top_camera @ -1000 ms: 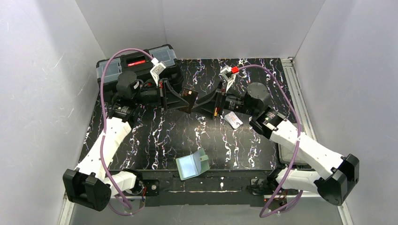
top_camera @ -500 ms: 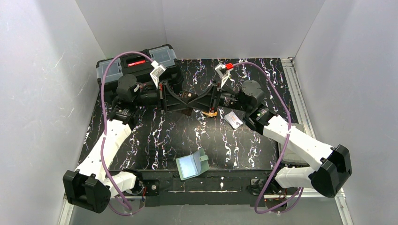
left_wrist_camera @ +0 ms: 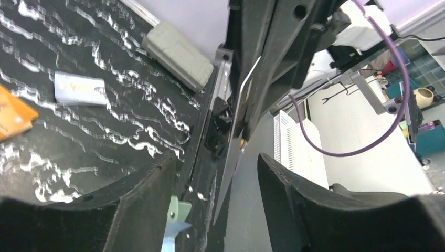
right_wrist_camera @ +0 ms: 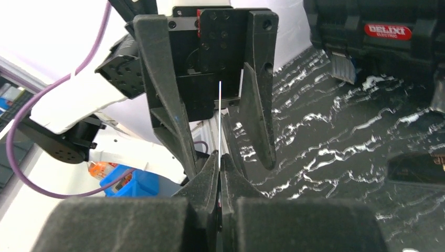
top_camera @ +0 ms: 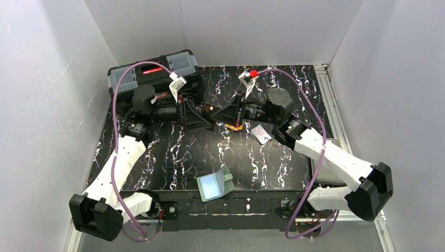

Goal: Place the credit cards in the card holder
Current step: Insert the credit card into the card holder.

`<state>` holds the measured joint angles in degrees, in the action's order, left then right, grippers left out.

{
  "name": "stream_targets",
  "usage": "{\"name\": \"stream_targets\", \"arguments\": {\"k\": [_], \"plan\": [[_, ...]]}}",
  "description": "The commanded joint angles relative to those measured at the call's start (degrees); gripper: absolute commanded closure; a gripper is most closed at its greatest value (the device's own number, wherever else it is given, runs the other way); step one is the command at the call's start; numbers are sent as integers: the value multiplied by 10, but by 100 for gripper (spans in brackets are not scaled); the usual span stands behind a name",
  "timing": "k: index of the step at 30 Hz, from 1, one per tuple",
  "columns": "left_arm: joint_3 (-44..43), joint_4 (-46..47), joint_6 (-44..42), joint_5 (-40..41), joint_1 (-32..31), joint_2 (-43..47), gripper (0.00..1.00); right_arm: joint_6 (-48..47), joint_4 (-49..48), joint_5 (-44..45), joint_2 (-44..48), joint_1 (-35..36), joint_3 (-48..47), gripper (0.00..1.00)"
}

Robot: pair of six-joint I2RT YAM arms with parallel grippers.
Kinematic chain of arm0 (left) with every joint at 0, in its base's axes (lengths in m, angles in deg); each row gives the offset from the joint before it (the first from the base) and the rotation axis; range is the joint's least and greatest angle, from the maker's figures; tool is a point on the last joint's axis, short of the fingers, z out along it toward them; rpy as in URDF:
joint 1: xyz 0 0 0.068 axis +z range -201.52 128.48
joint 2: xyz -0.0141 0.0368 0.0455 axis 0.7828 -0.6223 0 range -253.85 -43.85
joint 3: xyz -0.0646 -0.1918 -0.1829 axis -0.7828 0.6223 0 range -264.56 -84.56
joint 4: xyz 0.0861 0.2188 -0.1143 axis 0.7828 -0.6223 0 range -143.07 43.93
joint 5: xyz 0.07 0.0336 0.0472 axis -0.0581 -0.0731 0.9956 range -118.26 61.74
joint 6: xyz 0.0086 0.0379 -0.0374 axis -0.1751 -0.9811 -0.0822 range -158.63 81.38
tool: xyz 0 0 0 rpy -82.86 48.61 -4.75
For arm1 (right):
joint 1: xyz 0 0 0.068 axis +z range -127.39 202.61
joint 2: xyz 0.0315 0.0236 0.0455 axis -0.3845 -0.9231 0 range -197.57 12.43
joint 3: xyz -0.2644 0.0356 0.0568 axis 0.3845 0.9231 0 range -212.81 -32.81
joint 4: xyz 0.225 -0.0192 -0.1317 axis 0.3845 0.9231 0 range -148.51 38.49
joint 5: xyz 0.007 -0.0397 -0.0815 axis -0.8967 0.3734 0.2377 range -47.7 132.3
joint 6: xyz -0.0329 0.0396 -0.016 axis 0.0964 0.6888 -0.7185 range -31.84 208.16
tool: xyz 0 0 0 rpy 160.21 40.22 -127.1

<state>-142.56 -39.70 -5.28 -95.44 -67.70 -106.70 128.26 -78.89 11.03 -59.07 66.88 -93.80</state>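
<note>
Where the black marbled tabletop [top_camera: 173,152] sat between plain grey walls [top_camera: 52,105], the right claw [right_wrist_camera: 219,160] pinched a thin card [right_wrist_camera: 219,115] edge-on, inside the left claw's [left_wrist_camera: 215,168] spread fingers. The orange card [top_camera: 236,126] and white card [top_camera: 261,134] lay beneath; the green wallet [top_camera: 214,185] lay open at the near edge.

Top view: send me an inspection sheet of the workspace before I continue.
Surface: black marbled table.
Job's things: card holder lies open at the near edge; orange card and white card flat on the table; third card held edge-on.
Clutter: black toolbox, far left; grey block, right edge.
Grippers: right gripper shut on the third card; left gripper open around it.
Cables: purple cables loop over both arms.
Surroundings: plain white walls.
</note>
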Motion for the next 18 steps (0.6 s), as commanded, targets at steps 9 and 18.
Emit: {"name": "stream_targets", "arguments": {"k": [9,18], "plan": [[14,-433,-453,51,25,91,34,-159,458,195,-15,161,-36,99],[65,-574,-687,116,27,141,30,-182,564,202,-102,222,-64,99]]}}
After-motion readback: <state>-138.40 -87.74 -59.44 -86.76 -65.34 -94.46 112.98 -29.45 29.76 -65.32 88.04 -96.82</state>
